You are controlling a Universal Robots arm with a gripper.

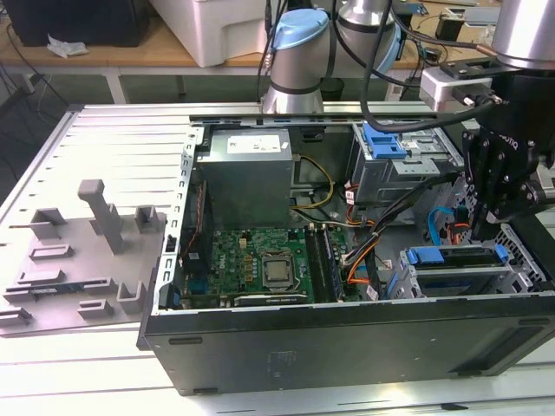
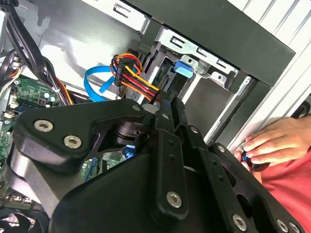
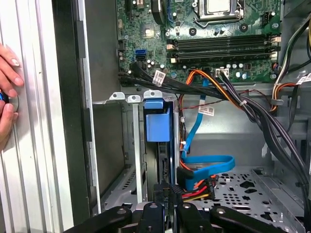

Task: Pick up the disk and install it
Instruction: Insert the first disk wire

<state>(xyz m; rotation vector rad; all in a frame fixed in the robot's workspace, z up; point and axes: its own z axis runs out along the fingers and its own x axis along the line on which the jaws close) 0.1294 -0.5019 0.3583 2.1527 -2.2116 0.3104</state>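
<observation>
Loose cables [image 3: 194, 182] lie just beside the cage [image 3: 127, 99], so the claw [image 2: 166, 104] could snag them, and a skewed push could jam the disk [image 3: 158, 121], which stands edge-on in that cage at the exterior view's near right. The claw's fingers look nearly closed, holding something, close to the disk's blue end

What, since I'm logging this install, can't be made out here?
1. Disk: label face unseen, edge-on inside the drive cage, first wrist view.
2. Person's hand: cut off by the picture edge, first wrist view.
3. Motherboard: mostly behind the robot hand, second wrist view.
</observation>
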